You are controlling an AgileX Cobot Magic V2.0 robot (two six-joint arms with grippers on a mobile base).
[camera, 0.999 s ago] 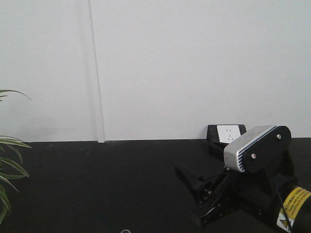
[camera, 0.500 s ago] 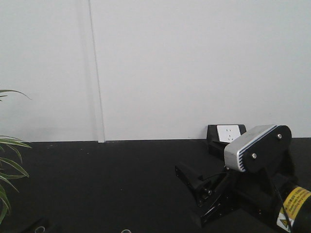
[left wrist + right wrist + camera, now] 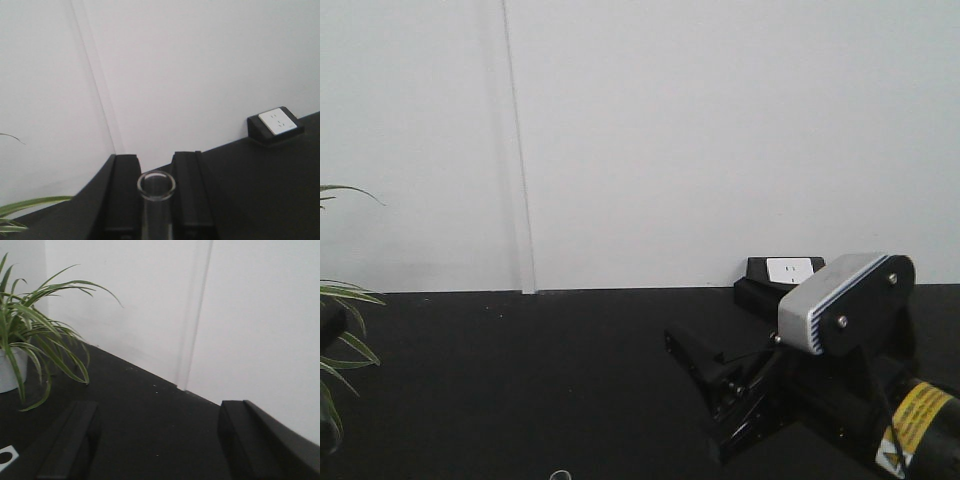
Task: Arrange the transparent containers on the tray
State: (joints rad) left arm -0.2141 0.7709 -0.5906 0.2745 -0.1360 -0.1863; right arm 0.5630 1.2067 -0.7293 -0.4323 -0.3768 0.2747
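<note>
The right gripper (image 3: 705,400) is black, with a silver-grey screwed housing (image 3: 845,305) and a yellow warning label (image 3: 912,425).

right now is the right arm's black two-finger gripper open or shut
Open: the right gripper has its fingers far apart, nothing between them.

Potted green plant (image 3: 20,325) and socket box (image 3: 276,125) sit on black tabletop (image 3: 520,380) by white wall (image 3: 720,130)

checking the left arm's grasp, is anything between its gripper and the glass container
Nothing visible: the container has its neck between the fingers of the left gripper, seemingly touching both. The tray is out of view, so the way there cannot be judged.
</note>
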